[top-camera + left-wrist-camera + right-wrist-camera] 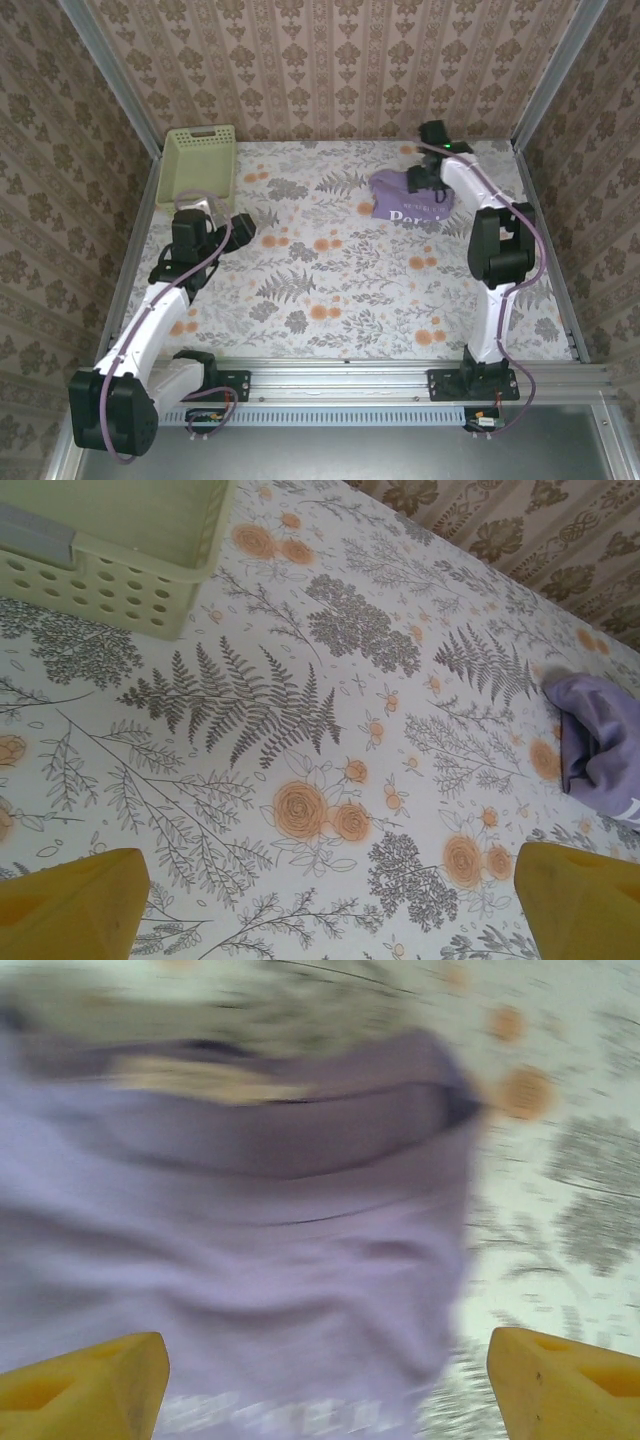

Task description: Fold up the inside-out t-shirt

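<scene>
The inside-out t-shirt (400, 200) lies as a small folded lavender bundle at the back right of the table, white lettering showing on its near edge. My right gripper (428, 187) hovers just over it. In the right wrist view the blurred t-shirt (260, 1220) lies below the right gripper (325, 1390), whose yellow fingertips (85, 1385) stand wide apart, open, with nothing held. My left gripper (240, 225) is at the left, well away from the shirt. In its wrist view the left gripper (330, 910) is open over bare tablecloth, with the t-shirt (600, 745) at the right edge.
A pale green plastic basket (198, 160) stands at the back left corner, also seen in the left wrist view as the basket (110, 570) just beyond the left gripper. The floral tablecloth (330, 290) covers the table. Patterned walls close in the back and both sides.
</scene>
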